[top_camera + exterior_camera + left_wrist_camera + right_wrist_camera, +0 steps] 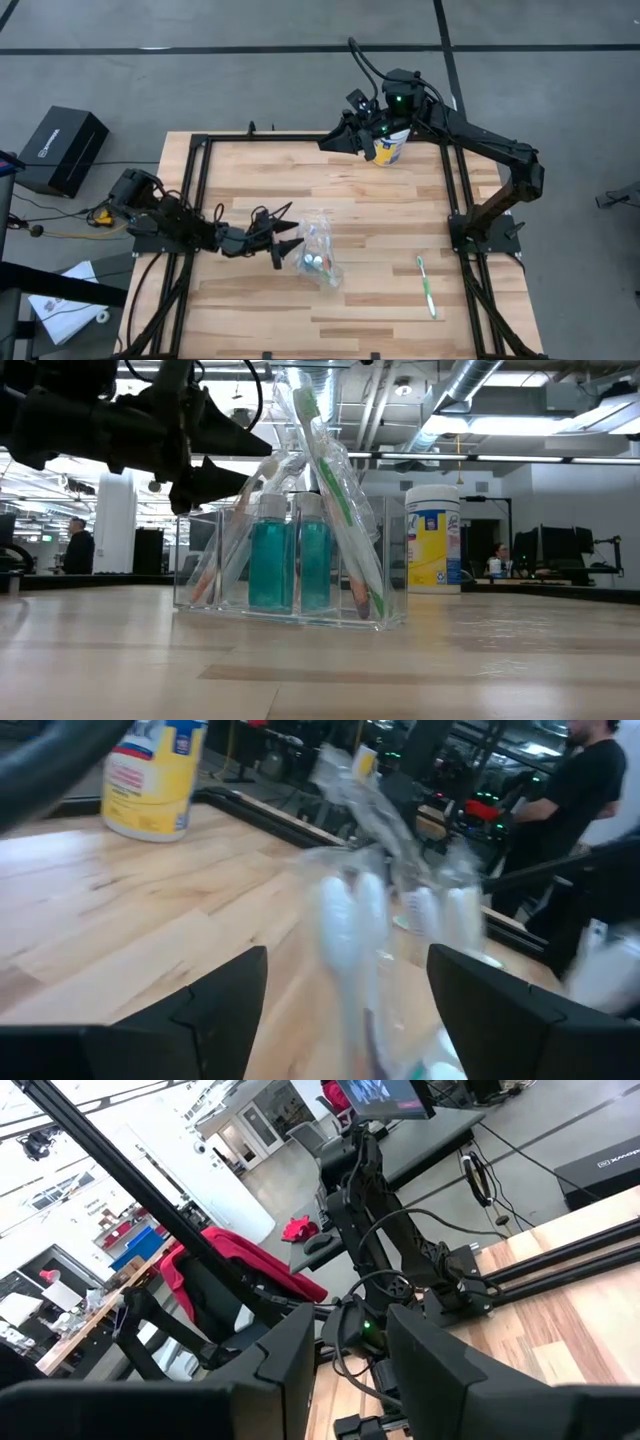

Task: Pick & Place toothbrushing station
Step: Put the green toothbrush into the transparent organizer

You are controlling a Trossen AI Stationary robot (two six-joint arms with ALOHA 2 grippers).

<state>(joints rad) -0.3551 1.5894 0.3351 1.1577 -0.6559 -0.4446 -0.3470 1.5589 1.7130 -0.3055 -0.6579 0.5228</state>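
I see the clear holder (320,252) mid-counter (330,180), holding two teal bottles (272,565) and toothbrushes (335,490); left fingers (283,245) spread beside it, empty; right fingers (345,140) slightly parted, empty.

Light wooden table (260,190), clear station (320,255) mid-table, lone green toothbrush (426,285), wipes canister (392,147) at far edge

No wording is reading clearly anywhere. The wipes canister (432,537) is showing a yellow-and-blue label, and the black box (62,148) is carrying white lettering, possibly a brand name, both illegible.
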